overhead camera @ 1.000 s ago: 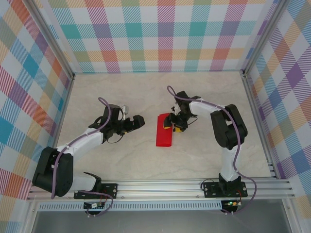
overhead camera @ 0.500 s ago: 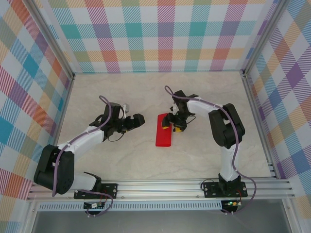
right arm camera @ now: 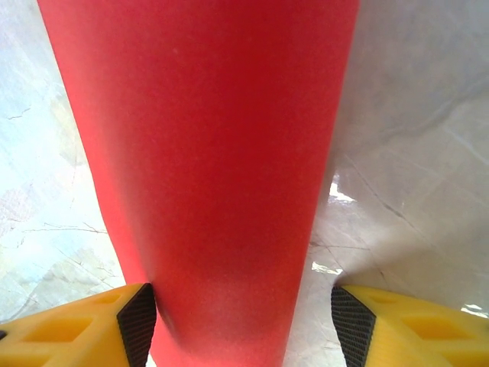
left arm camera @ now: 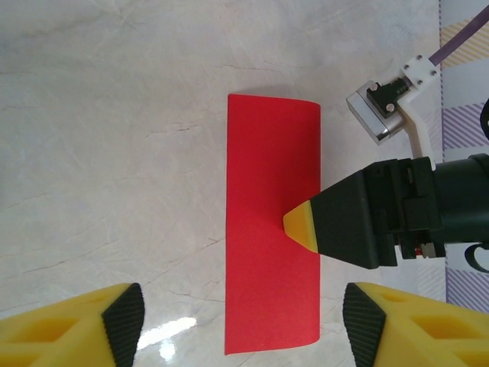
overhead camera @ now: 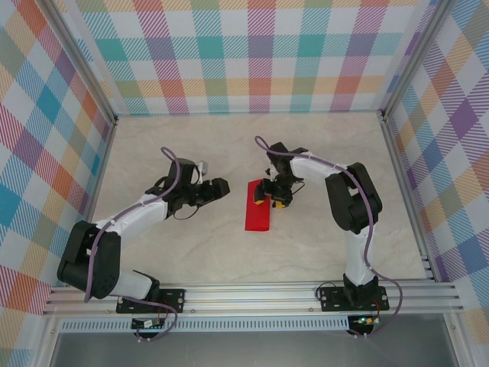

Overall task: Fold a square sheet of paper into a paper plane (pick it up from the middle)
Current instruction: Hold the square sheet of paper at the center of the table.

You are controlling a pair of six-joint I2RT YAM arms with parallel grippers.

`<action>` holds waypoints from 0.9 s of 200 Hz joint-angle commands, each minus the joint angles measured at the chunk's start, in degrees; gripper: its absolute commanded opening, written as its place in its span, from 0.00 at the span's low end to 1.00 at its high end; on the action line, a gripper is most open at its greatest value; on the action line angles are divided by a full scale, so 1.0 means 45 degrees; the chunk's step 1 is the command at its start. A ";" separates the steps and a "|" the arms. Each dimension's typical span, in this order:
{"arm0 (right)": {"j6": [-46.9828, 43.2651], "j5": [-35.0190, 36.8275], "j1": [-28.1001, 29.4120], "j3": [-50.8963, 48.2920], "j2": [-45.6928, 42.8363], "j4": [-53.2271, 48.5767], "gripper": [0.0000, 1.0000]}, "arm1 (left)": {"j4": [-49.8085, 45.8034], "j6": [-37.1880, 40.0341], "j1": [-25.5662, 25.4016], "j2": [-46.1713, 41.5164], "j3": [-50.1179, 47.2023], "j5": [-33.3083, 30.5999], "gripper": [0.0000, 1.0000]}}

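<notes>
We are seeing the paper (overhead camera: 256, 214) lying folded mid-frame | left gripper (overhead camera: 216, 189) hovering left of it, wide, empty | right gripper (overhead camera: 271, 197) straddling its upper end, jaws parted | we are risking a skewed crease if a fingertip drags it.

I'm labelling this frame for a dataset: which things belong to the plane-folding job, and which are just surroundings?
Part of the job:
- red paper, lying as a narrow rectangle
- left gripper, open, beside the paper
- right gripper, open, at the paper's edge

Just surroundings:
- marble table
- plaid walls
- aluminium rail
</notes>
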 commanded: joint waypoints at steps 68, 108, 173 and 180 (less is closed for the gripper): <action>0.0255 0.1579 -0.0012 -0.0285 0.1046 -0.0764 0.64 | 0.0388 -0.0827 -0.1364 0.2053 0.1352 0.0033 0.36; 0.0215 0.1716 -0.0019 -0.0268 0.1085 -0.0827 0.64 | 0.0563 -0.1231 -0.1776 0.3409 0.2199 0.0127 0.00; 0.0277 0.1923 -0.0017 -0.0306 0.1175 -0.0884 0.64 | 0.0901 -0.1733 -0.2220 0.5186 0.3298 0.0150 0.00; 0.0267 0.1930 -0.0017 -0.0306 0.1205 -0.0884 0.64 | 0.0891 -0.1723 -0.2265 0.5320 0.3412 0.0152 0.00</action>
